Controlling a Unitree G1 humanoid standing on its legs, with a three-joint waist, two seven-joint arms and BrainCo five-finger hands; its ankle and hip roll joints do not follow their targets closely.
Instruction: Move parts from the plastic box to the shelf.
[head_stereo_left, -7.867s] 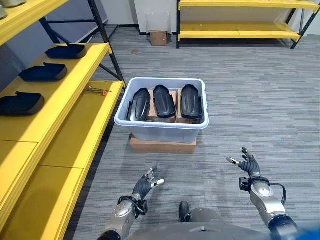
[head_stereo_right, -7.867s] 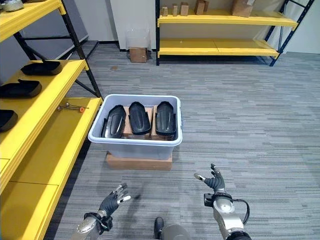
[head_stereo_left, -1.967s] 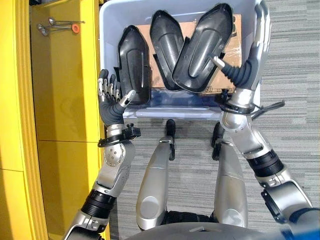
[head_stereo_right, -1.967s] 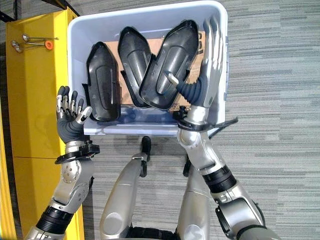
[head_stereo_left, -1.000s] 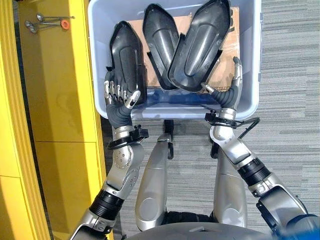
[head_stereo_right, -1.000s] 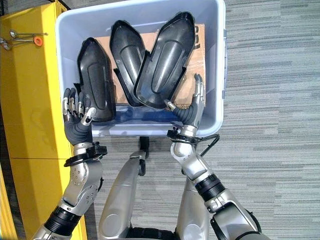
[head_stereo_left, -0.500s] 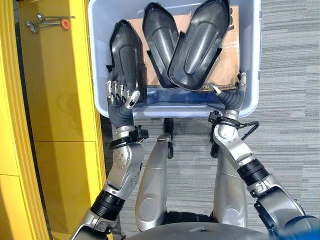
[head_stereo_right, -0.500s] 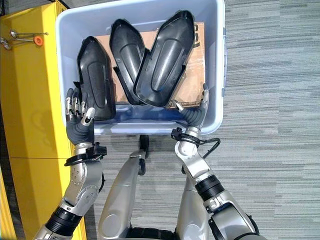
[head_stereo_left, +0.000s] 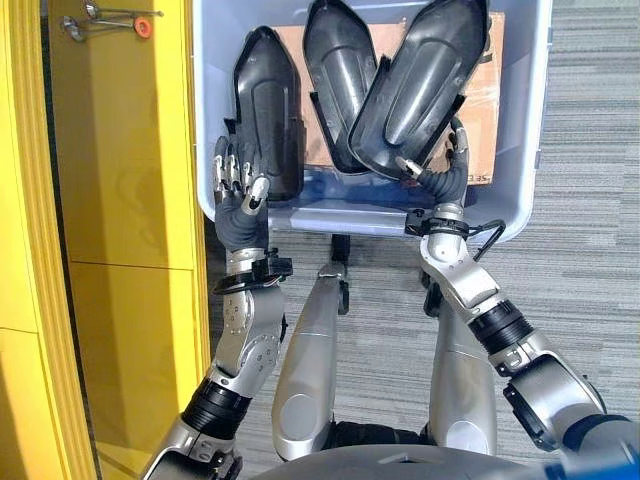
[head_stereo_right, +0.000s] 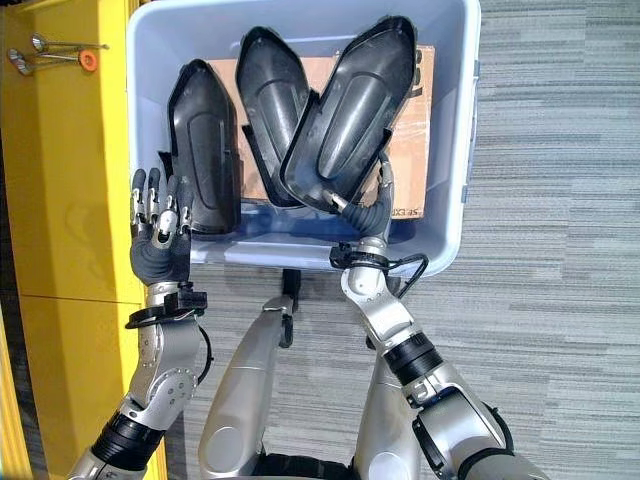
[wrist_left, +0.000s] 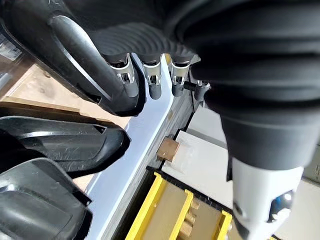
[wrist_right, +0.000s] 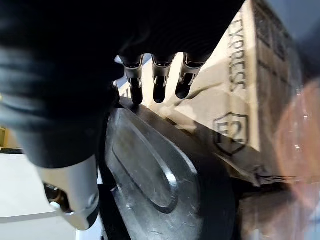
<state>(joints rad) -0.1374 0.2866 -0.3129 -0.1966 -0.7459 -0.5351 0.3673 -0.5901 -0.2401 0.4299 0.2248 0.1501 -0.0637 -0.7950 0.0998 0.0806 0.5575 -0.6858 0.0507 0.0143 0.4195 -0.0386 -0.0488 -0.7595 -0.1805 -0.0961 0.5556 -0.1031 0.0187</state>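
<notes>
Shelf (head_stereo_left: 120, 150): yellow, along the robot's left, just beside the box's left wall; close enough to take parts by a short swing across.
Plastic box (head_stereo_right: 455, 180): pale blue, on a cardboard box right ahead; near rim facing both arms, so reachable from above.
Cardboard (head_stereo_right: 405, 175): brown cartons standing inside the box, under the parts.
Right part (head_stereo_right: 350, 110): black moulded shell, tilted, its near end propped up off the cardboard and overlapping the middle part; likely tipped that way to give a grip under its edge.
Middle part (head_stereo_left: 335, 70): black shell lying flat, partly covered by the right part.
Left part (head_stereo_left: 268, 105): black shell along the box's left wall, lying lengthways.
Right robot hand (head_stereo_left: 437, 178): inside the box at the right part's near end; fingers straight behind the edge, thumb at the rim, not clamped round it as far as seen.
Left robot hand (head_stereo_right: 157, 225): raised at the box's near left corner, fingers straight, holding nothing, close by the left part's near end; judged ready to steady or share the lift.
Tools (head_stereo_left: 110, 18): small, orange-handled, on the shelf's far end.
</notes>
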